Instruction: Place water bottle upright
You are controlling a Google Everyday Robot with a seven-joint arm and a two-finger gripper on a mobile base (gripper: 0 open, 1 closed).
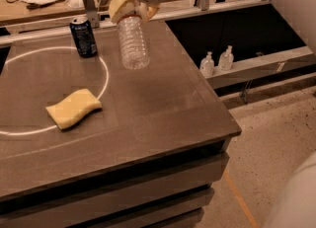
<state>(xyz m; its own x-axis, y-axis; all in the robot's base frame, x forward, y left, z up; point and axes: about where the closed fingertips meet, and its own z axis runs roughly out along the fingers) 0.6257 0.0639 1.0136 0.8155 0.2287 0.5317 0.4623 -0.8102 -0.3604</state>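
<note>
The water bottle point(133, 42) is a clear ribbed plastic bottle. It hangs in the air over the back middle of the brown table point(148, 108), its base pointing down and toward me. My gripper point(127, 9), with yellowish fingers, is shut on the bottle's top end, which hides the cap. The white arm reaches in from the top edge of the view.
A dark blue soda can point(83, 36) stands at the back left, on a white circle line point(101, 81). A yellow sponge point(73, 108) lies left of centre. Two white pump bottles point(216, 60) stand on a lower shelf to the right. The table's right edge drops to the floor.
</note>
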